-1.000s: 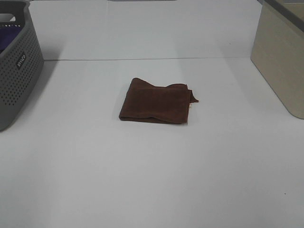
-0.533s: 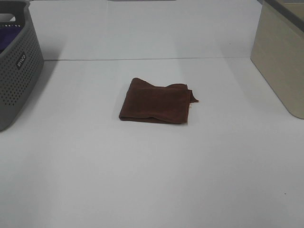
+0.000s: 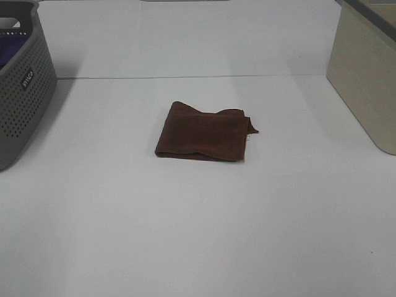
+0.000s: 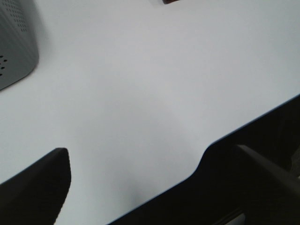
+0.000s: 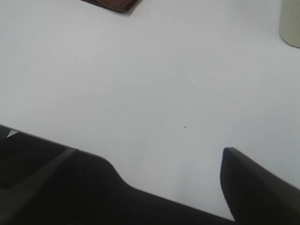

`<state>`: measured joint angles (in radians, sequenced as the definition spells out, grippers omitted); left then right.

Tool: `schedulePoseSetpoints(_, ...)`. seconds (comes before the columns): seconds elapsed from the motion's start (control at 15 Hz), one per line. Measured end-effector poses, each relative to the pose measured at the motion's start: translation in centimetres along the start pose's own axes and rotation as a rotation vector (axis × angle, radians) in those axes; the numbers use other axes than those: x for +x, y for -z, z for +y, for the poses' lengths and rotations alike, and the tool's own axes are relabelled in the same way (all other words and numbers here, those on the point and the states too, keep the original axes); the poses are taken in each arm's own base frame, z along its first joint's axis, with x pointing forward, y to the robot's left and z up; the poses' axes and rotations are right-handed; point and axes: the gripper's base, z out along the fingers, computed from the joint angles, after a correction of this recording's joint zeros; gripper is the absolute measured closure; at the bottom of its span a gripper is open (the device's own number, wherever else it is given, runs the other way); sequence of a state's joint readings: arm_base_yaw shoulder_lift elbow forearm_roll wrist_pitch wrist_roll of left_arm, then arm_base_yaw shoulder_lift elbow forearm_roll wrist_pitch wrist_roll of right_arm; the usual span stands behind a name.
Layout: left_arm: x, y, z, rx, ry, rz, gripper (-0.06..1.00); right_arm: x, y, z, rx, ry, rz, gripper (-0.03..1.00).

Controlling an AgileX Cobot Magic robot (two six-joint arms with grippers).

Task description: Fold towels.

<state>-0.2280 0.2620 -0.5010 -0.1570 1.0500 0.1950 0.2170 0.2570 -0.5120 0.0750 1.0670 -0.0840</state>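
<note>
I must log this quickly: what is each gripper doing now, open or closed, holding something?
Left gripper: open, holding nothing, above the bare table.
Right gripper: open, holding nothing; the towel lies folded, apart from both.

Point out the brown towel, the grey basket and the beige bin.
brown towel (image 3: 201,132), exterior high view, middle of its folded top.
grey basket (image 3: 25,99), exterior high view, perforated side wall.
beige bin (image 3: 365,80), exterior high view, its side wall.

Folded brown towel (image 3: 203,134) lies mid-table (image 3: 198,235). Grey perforated basket (image 3: 21,86) far left, beige bin (image 3: 365,74) far right.
</note>
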Motion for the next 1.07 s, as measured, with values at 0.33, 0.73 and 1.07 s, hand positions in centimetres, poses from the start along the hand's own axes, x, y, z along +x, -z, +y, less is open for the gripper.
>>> schedulePoseSetpoints(0.33, 1.2, 1.9, -0.1, -0.184, 0.101, -0.147, 0.1, 0.8, 1.1, -0.2, 0.177, -0.158, -0.102, 0.18)
schedulePoseSetpoints(0.73, 2.2, 3.1, -0.8, -0.203, 0.077, -0.254, 0.1, 2.1, 2.4, 0.5, 0.191, -0.142, -0.234, 0.18)
schedulePoseSetpoints(1.07, 2.2, 3.1, -0.8, -0.203, 0.076, -0.255, 0.1, 2.5, 2.5, 0.6, 0.193, -0.139, -0.263, 0.18)
